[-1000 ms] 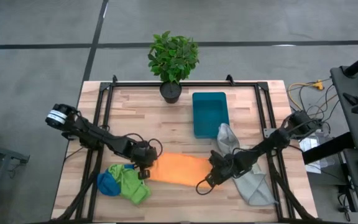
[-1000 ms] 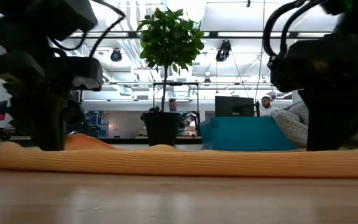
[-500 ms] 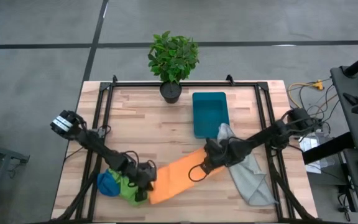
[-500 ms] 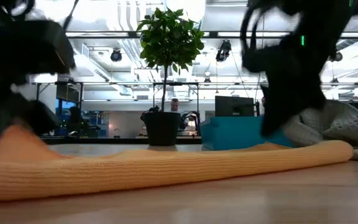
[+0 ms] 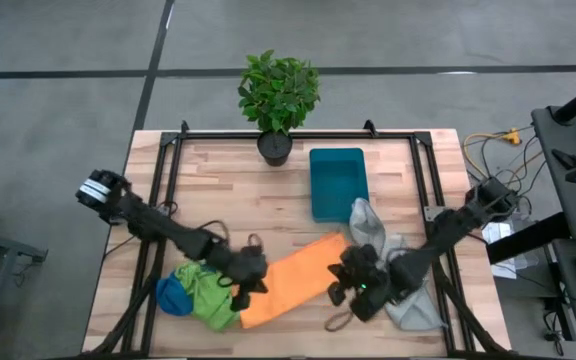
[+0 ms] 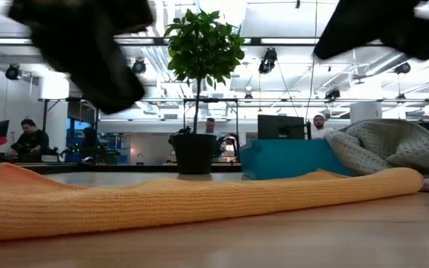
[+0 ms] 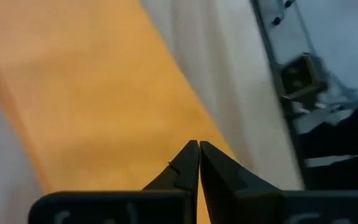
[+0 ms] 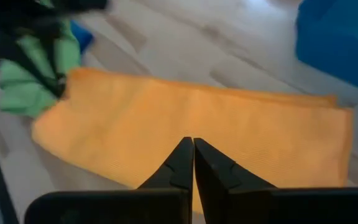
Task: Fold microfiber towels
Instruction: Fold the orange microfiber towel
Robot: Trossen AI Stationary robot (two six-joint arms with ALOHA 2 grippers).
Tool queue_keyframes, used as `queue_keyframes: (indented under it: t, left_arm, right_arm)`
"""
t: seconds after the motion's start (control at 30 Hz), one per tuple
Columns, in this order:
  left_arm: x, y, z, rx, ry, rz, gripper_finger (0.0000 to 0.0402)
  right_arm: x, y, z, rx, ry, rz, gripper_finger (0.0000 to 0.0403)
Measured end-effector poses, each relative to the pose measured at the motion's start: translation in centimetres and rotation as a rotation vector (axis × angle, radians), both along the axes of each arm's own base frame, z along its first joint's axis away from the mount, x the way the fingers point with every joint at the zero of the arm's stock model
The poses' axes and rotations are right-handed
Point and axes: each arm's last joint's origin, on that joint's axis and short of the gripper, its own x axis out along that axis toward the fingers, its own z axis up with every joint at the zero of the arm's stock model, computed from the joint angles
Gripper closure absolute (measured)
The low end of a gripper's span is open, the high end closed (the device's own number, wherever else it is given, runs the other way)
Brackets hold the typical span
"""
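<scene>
I judge I'm between folds on the orange towel [image 5: 293, 287], which lies flat and slanted at lower centre of the high view, the pale grey towel [image 5: 400, 270] to its right and the green towel [image 5: 206, 291] and blue towel [image 5: 172, 295] bunched to its left. My left gripper [image 7: 199, 155] and right gripper [image 8: 193, 151] both hover over it clenched and empty, so next they need to open and pinch an edge. I can read no writing anywhere.

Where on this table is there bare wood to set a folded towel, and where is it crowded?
Bare wood lies left of the teal bin, between the potted plant and the orange towel. The front is crowded: the blue towel and green towel lie bunched at front left, the grey towel at right, and the left gripper and right gripper flank the orange one.
</scene>
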Motion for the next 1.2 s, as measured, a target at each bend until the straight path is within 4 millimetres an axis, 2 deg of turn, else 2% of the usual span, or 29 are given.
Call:
queue_keyframes:
  t: [0.23, 0.4, 0.53, 0.67, 0.83, 0.97, 1.2]
  left_arm:
    - [8.2, 3.9, -1.4, 0.174, -0.113, -0.109, 0.0402]
    - [13.7, 6.3, -2.1, 0.343, -0.175, -0.019, 0.0401]
    - [16.5, 8.0, -2.8, 0.35, -0.187, -0.003, 0.0401]
    - [17.2, 8.8, -4.2, 0.342, -0.124, -0.023, 0.0401]
    - [16.0, 9.2, -5.7, 0.409, 0.054, 0.008, 0.0401]
    - [14.6, 9.0, -5.5, 0.413, 0.19, 0.073, 0.0401]
    - [13.2, 7.8, -4.2, 0.458, 0.213, 0.141, 0.0401]
  right_arm:
    - [-2.6, 4.1, 2.2, 0.011, -0.066, 0.108, 0.0394]
    - [-3.7, 6.3, 4.3, 0.066, -0.132, 0.152, 0.0394]
    - [-3.9, 7.0, 5.8, 0.058, -0.211, 0.128, 0.0394]
    - [-3.8, 7.0, 6.4, 0.041, -0.242, 0.11, 0.0394]
    - [-3.3, 6.4, 6.3, 0.009, -0.232, 0.103, 0.0394]
    - [-2.9, 5.9, 6.1, -0.019, -0.214, 0.093, 0.0394]
    - [-2.1, 5.0, 5.9, -0.099, -0.174, 0.111, 0.0394]
